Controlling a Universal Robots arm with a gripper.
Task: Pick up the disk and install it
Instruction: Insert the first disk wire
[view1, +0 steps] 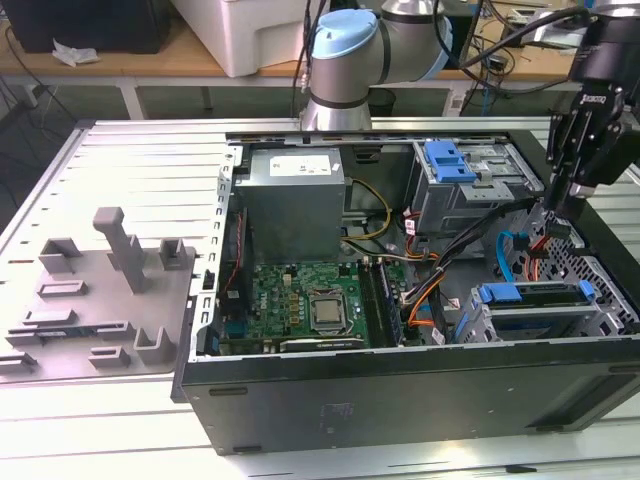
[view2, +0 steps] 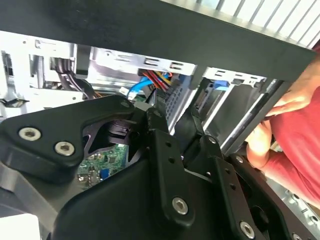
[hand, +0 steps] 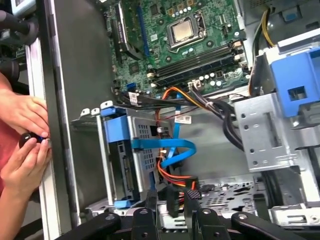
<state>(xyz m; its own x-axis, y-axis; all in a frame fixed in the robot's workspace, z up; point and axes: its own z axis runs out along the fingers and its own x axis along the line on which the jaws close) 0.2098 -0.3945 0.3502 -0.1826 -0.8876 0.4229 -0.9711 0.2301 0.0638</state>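
The disk (view1: 532, 296) sits in the lower drive cage at the exterior view's right, its blue carrier facing up. In the first wrist view the disk (hand: 124, 162) stands on edge in that cage, with a blue data cable (hand: 167, 146) curling off beside it. My gripper (view1: 556, 216) hangs above the case just beyond the cage. It (hand: 171, 198) is partly open and empty, above a black cable connector (hand: 172, 201) at the end of the orange, red and black power wires (hand: 175, 176). In the second wrist view the gripper (view2: 176, 116) points at the perforated case floor.
A blue plastic bracket (view1: 449, 160) tops the upper grey drive cage (view1: 470, 195). The motherboard (view1: 310, 300) and power supply (view1: 295, 195) fill the case's other half. A person's hands (hand: 25, 122) are outside the case, holding a small black thing. A grey fixture plate (view1: 100, 300) lies outside.
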